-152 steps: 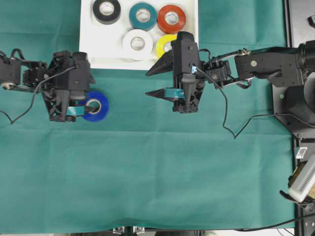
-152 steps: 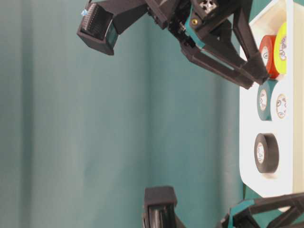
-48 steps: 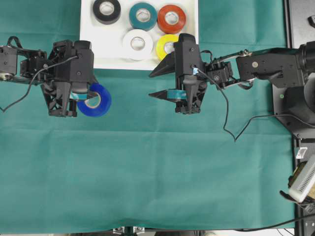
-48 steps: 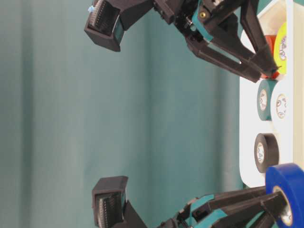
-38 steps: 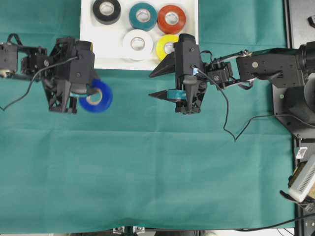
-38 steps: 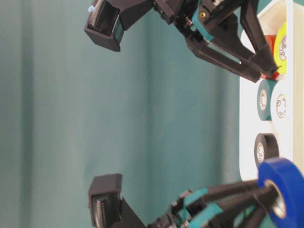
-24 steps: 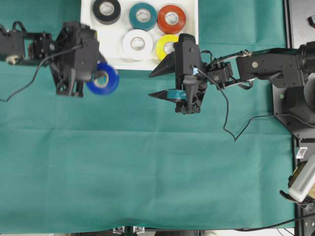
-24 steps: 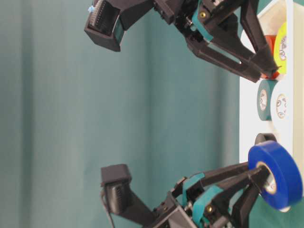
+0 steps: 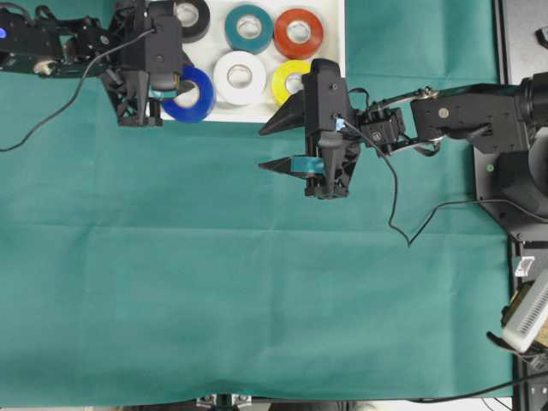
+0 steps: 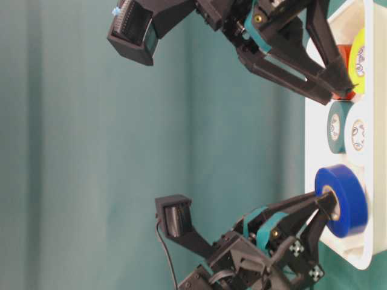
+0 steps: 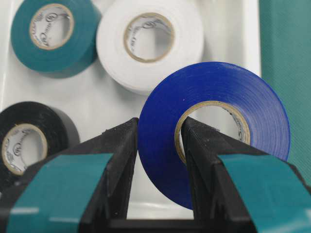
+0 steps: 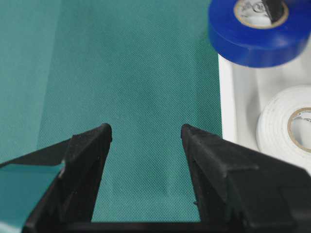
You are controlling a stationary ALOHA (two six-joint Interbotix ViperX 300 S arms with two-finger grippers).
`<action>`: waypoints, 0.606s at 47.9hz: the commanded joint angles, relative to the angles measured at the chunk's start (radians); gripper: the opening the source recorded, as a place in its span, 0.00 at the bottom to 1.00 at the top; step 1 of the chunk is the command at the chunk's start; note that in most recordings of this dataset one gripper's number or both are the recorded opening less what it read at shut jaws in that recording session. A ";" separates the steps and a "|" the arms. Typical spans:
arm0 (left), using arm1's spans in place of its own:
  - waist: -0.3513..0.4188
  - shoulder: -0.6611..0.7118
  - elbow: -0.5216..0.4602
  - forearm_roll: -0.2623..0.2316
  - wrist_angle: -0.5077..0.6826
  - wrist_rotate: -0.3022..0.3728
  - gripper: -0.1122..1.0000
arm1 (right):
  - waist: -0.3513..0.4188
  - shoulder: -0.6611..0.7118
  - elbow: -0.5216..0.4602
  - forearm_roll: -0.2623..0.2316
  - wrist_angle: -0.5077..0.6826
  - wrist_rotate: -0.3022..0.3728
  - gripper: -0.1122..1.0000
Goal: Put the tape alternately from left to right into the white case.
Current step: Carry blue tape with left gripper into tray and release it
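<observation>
Six tape rolls [image 9: 242,72]; one white case [image 9: 336,77]; two tools [image 9: 276,144].

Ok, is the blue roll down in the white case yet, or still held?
Still held. The left gripper has its fingers clamped on the blue roll, one inside the core, over the white case beside the white roll.

Black arms, angular black pincer fingers [image 11: 116,170] with teal pads, thin black cables

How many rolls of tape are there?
6: black, teal, red-orange, white and yellow lie in the white case; blue is gripped above its corner.
</observation>
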 commanded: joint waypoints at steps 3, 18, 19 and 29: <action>0.018 0.015 -0.035 0.002 -0.011 0.005 0.08 | 0.003 -0.041 -0.009 0.000 -0.006 0.000 0.72; 0.051 0.018 -0.031 0.002 -0.011 0.005 0.08 | 0.003 -0.041 -0.008 0.000 -0.008 0.000 0.72; 0.055 0.015 -0.029 0.003 -0.011 0.005 0.08 | 0.003 -0.041 -0.008 0.000 -0.008 0.000 0.72; 0.060 0.014 -0.028 0.002 -0.011 0.006 0.08 | 0.003 -0.041 -0.008 0.000 -0.009 0.000 0.72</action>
